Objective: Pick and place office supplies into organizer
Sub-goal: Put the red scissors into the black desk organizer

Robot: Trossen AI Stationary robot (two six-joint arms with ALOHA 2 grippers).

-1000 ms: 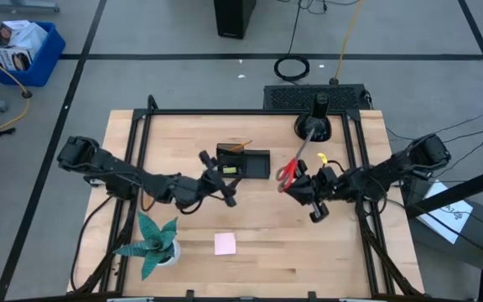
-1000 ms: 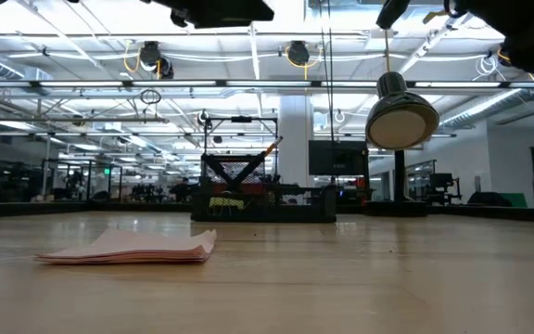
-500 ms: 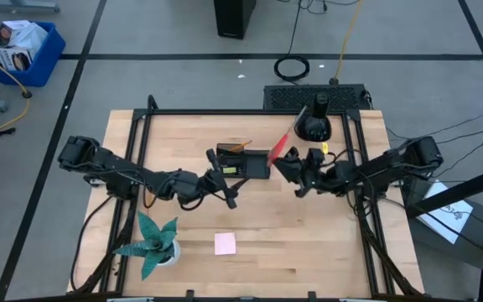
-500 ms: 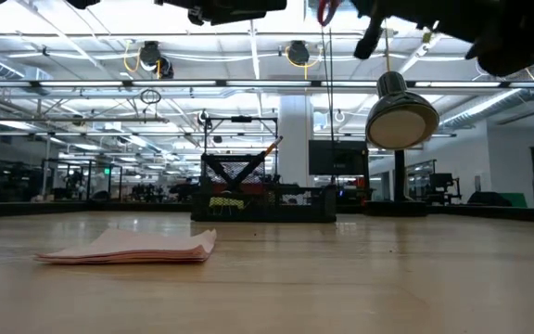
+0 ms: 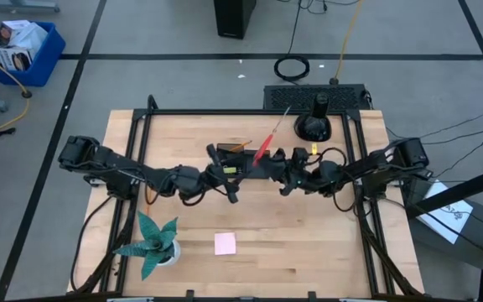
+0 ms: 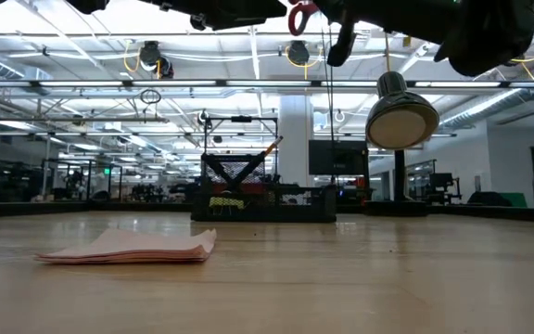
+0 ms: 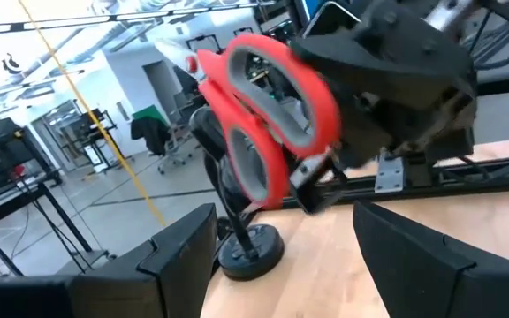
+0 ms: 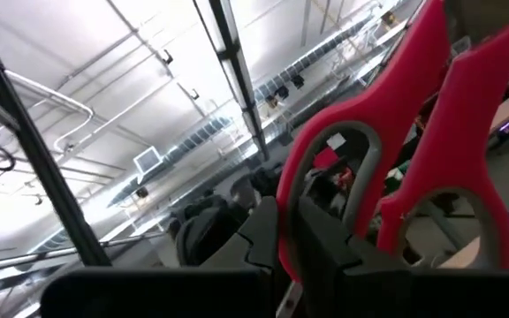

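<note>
Gripping the red-handled scissors [image 5: 262,151] by the handle end, the right gripper [image 5: 282,164] holds them aloft with its fingers clamped shut on them, blades slanting up and away toward the far side of the table. The left wrist view shows the red loops [image 7: 272,124] close up, with the dark body of the right gripper just behind them.

A second ago that gripper hung well to the right of the organizer [image 5: 243,164], scissors beside the round black domed object [image 5: 314,126]. Half a second ago it was nearer. Now it sits at the organizer's right edge, the scissors over the tray. So the carry looks about done, and I'd judge passing the scissors to the left gripper comes next.

The left gripper [image 5: 225,178] has crept right too and now hovers at the organizer's near left side, its fingers spread apart with nothing between them.

The pink sticky-note pad [image 5: 225,243] lies untouched on the near part of the table, and the teal spiky plant [image 5: 153,243] stands to its left. An orange pencil [image 5: 240,146] already pokes from the organizer.

No brand, label or writing can be read anywhere.
</note>
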